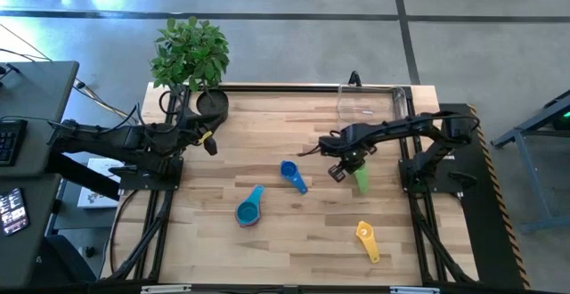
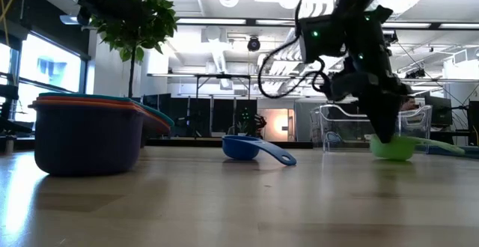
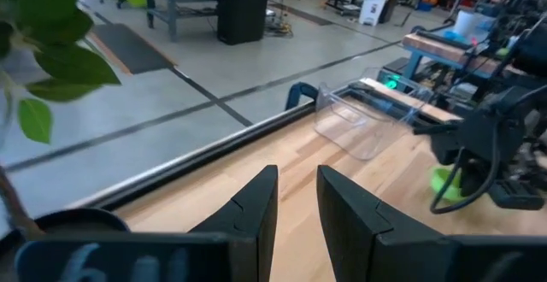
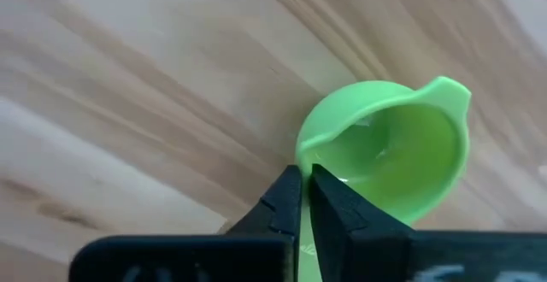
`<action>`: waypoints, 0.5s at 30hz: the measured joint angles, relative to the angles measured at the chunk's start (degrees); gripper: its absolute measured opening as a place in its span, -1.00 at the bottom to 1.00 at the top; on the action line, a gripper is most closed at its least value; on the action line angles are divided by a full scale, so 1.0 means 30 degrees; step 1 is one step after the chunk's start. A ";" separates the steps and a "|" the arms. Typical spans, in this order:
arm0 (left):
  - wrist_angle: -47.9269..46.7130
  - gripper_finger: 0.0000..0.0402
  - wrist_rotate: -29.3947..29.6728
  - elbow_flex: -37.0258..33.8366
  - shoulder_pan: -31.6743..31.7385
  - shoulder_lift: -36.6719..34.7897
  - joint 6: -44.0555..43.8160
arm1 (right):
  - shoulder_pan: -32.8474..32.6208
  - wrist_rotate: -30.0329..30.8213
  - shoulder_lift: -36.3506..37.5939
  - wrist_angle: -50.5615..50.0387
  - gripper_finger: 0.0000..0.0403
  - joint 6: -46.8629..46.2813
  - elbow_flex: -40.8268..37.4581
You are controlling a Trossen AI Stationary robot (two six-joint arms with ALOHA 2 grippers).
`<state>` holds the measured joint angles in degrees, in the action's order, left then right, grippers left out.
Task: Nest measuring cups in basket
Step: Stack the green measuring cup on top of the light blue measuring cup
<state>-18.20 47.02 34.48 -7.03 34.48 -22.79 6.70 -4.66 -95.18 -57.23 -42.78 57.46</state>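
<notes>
My right gripper [image 1: 352,166] points down, shut on the green measuring cup [image 1: 362,182] right of the table's middle. The blue cup [image 1: 291,175] lies on its bowl left of it. Nearer the front stand a nested stack of teal, orange and purple cups [image 1: 248,210] and a lone yellow cup [image 1: 366,238]. The clear basket [image 1: 367,102] stands at the far edge, behind the green cup. My left gripper [image 1: 210,142] hangs open at the far left beside the plant pot, with nothing between its fingers [image 3: 256,205]. My right gripper comes from above, its fingers pointing down, and pinches the green cup's bowl wall at the rim [image 4: 309,149]. One finger [image 4: 333,205] seems to stand inside the bowl and the other outside. The cup sits upright with its bottom [image 2: 393,157] on the table.
A black pot [image 1: 212,105] with a leafy plant stands at the far left corner. A dark rail [image 3: 214,149] runs along the table's far edge. Bare wood lies between the cups and the basket.
</notes>
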 joint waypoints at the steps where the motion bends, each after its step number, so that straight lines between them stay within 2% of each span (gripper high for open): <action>1: 0.0000 -0.63 -0.0105 0.0000 0.0000 0.0000 -0.0371 | 0.0000 0.0031 0.0007 -0.0087 -0.98 0.0384 0.0294; 12: 0.0007 -0.63 -0.2289 0.0000 -0.0011 0.0000 -0.5908 | 0.0000 0.1494 0.0015 -0.0084 -0.99 0.5799 0.4580; 15: 0.0007 -0.63 -0.3430 0.0000 -0.0037 0.0000 -0.7764 | 0.0000 0.1774 0.0015 0.0049 -1.00 0.7263 0.5835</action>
<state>-18.17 36.73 34.48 -7.14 34.48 -46.09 6.70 0.66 -95.13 -57.08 -20.99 74.96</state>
